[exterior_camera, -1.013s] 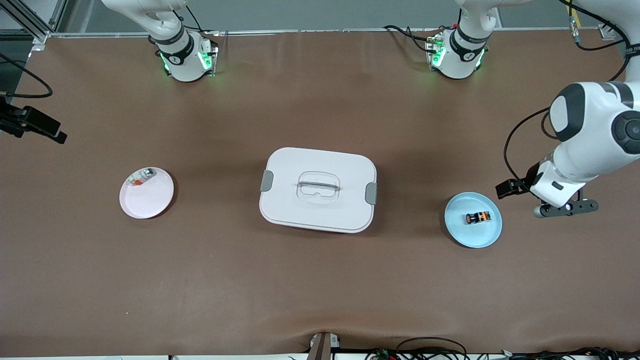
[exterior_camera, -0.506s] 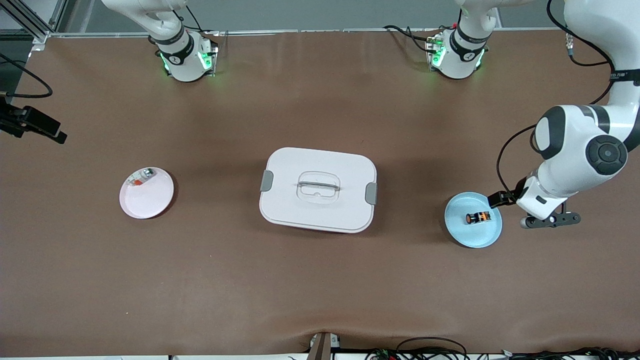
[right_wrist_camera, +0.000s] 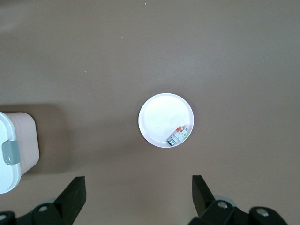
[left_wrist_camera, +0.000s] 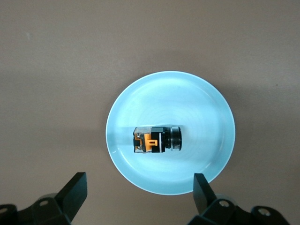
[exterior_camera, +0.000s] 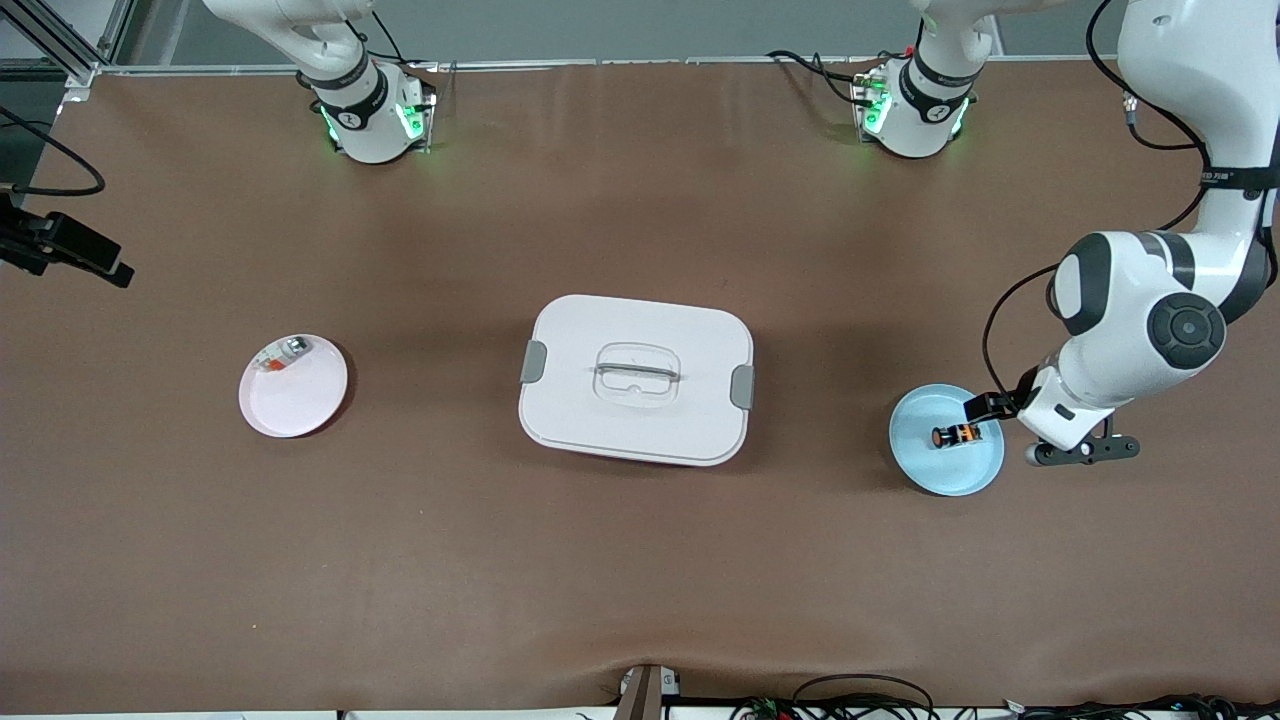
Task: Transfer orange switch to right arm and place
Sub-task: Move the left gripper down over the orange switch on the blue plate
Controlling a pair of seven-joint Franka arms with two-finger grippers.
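We find the orange switch [exterior_camera: 955,435] lying on its side in the middle of a small pale-blue plate [exterior_camera: 925,462] toward the left arm's end of the bench [exterior_camera: 640,560]. The left gripper [left_wrist_camera: 140,194] hangs over the plate's edge with its jaws wide apart and nothing between them; in its wrist view the switch sits just ahead of the gap, roughly centred between the two black fingertips [left_wrist_camera: 75,187], and its long axis runs across from one fingertip toward the other. We judge that this is what the coming grasp depends on: closing as they stand, the jaws would meet the switch end to end, cap and tail, unless the wrist turns to take it across its narrower body. The left arm is clearly the nearer one. The right gripper [right_wrist_camera: 138,194] waits high above a pink plate [exterior_camera: 310,405] at the right arm's end, jaws also spread and empty, well apart from the switch. The switch is a stubby hard-plastic part, black with an orange band and a dark round cap; the blue plate looks smooth and glossy, so the part may slide or roll when nudged. A silvery small part [exterior_camera: 283,353] rests at the pink plate's rim, and a white lidded box [exterior_camera: 636,378] with grey latches stands between the plates on the matte brown bench.
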